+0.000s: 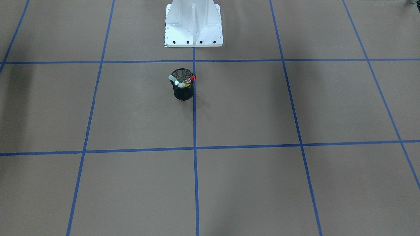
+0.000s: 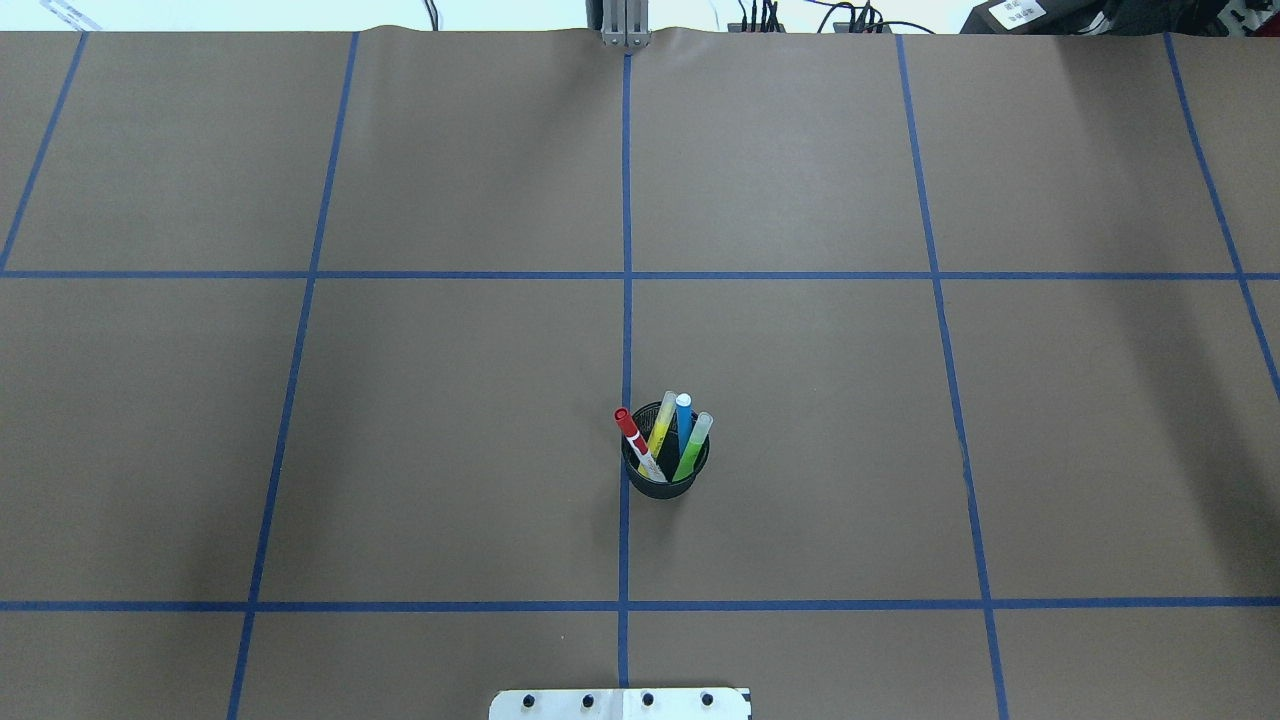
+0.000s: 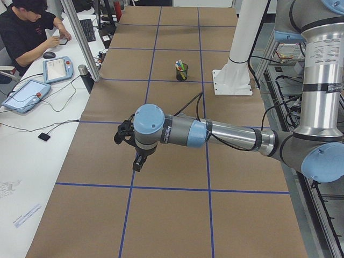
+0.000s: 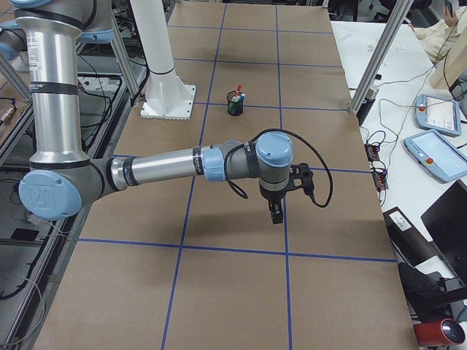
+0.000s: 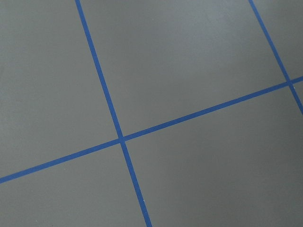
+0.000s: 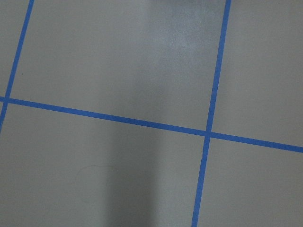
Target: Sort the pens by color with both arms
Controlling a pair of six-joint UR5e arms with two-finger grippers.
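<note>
The left gripper (image 3: 138,162) and right gripper (image 4: 276,214) hang well apart from the black mesh cup (image 2: 661,488); whether either is wide or narrow cannot be told. The blue pen (image 2: 684,426), red-capped pen (image 2: 632,434), lime green pen (image 2: 693,450) and yellow pen (image 2: 661,427) stand tilted inside that cup.

A black mesh cup (image 2: 664,482) stands upright on the brown-papered table (image 2: 450,420), right at the centre blue tape line (image 2: 626,250) and near the white pedestal base (image 1: 193,24). At the side bench, a person in black (image 3: 27,32) sits beside two teach pendants (image 3: 58,69).
</note>
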